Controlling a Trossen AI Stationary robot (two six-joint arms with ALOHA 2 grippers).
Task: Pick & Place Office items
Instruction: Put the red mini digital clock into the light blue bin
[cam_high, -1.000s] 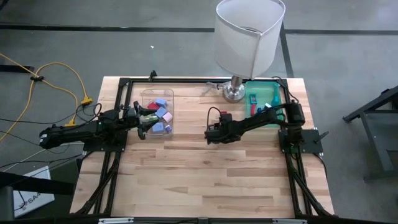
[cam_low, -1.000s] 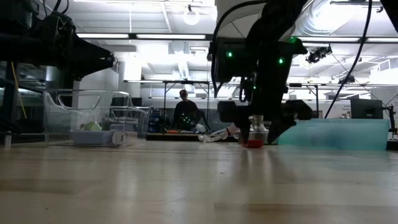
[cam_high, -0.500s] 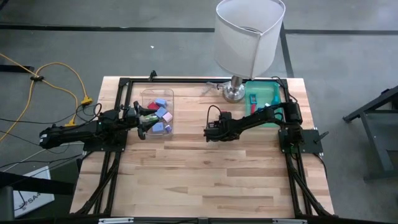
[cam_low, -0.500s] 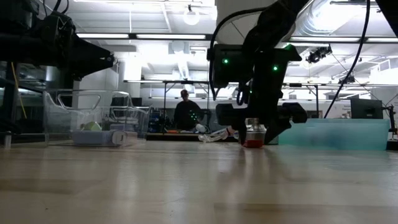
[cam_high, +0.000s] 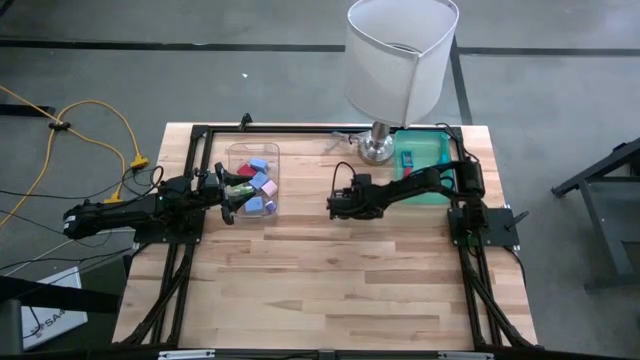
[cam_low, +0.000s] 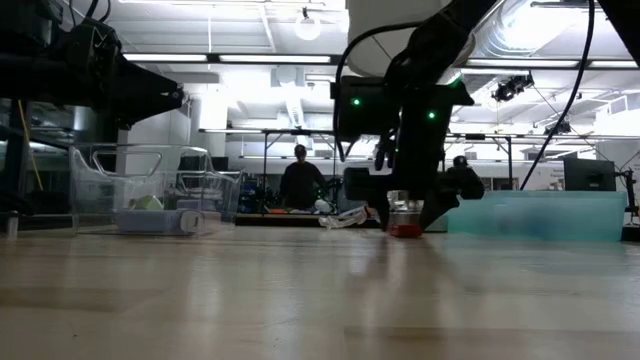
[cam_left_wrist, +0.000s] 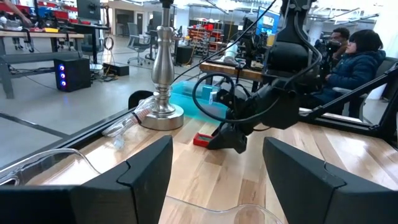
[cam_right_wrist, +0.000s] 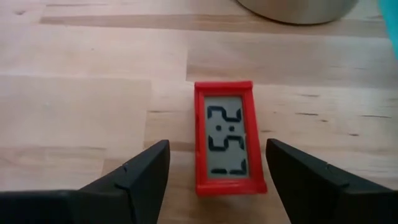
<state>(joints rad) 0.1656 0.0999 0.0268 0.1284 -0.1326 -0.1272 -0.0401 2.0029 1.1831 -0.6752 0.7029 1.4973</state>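
Here, right claw (cam_right_wrist: 214, 180) astride red clock (cam_right_wrist: 226, 138)

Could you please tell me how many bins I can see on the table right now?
2: a clear bin holding small pieces under the left gripper, and a teal bin beside the lamp base, behind the right arm.

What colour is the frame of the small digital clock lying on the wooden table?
Red. The small digital clock has a red frame around a grey display; the right wrist view shows it best.

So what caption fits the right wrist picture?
Open right gripper poised over a red digital clock lying on the wooden table.
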